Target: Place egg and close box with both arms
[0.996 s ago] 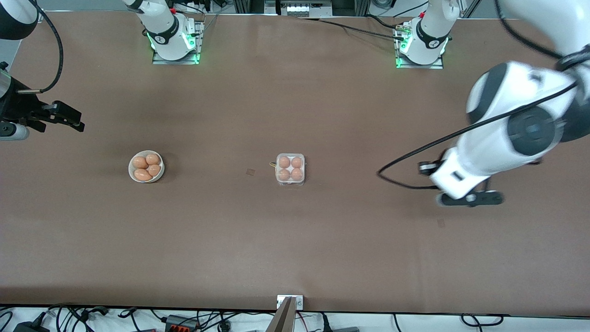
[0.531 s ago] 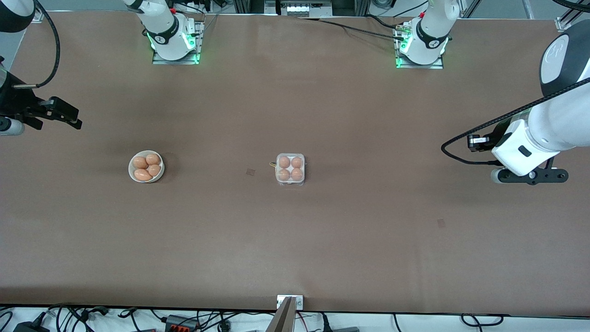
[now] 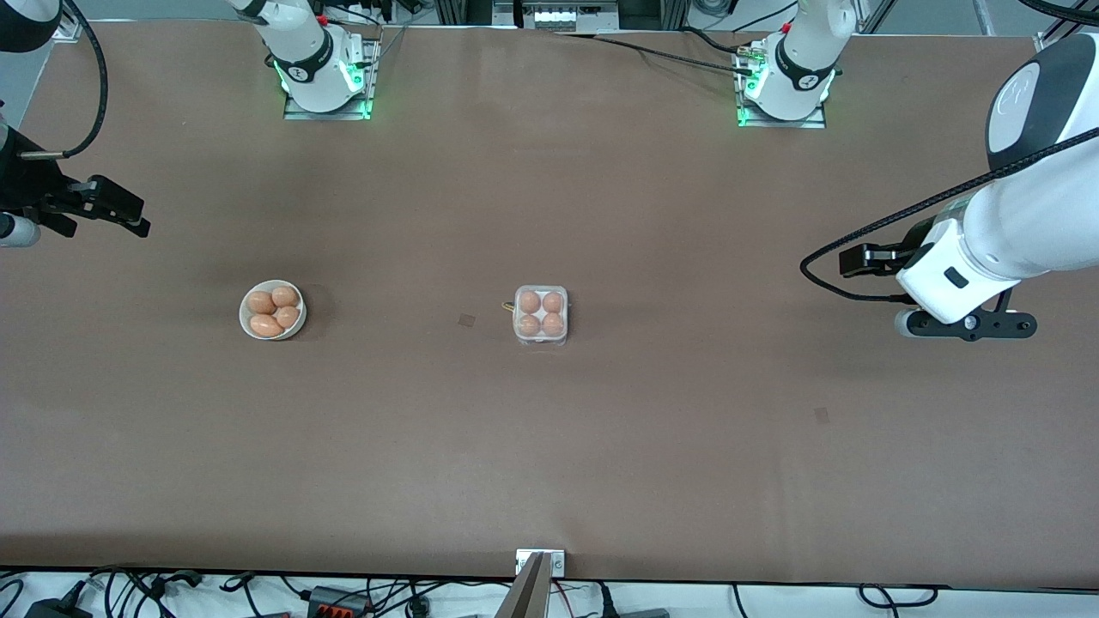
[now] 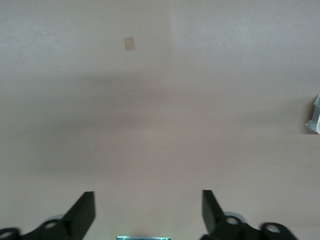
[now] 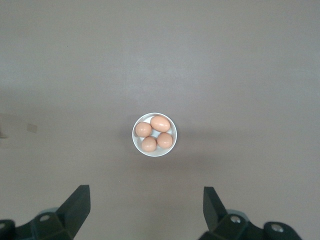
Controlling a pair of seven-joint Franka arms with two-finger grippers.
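The box [image 3: 541,315] sits closed near the middle of the tabletop [image 3: 549,446], with four brown eggs [image 3: 541,313] in its cells, and the white bowl [image 3: 272,310] with four more eggs stands well apart from it toward my right arm's end, about as near to the front camera. My left hand [image 4: 148,212] hangs over bare tabletop at the left arm's end, its fingers wide apart and holding nothing. My right hand [image 5: 146,210] waits high over the bowl's end of the tabletop, also wide and empty, with the bowl below it.
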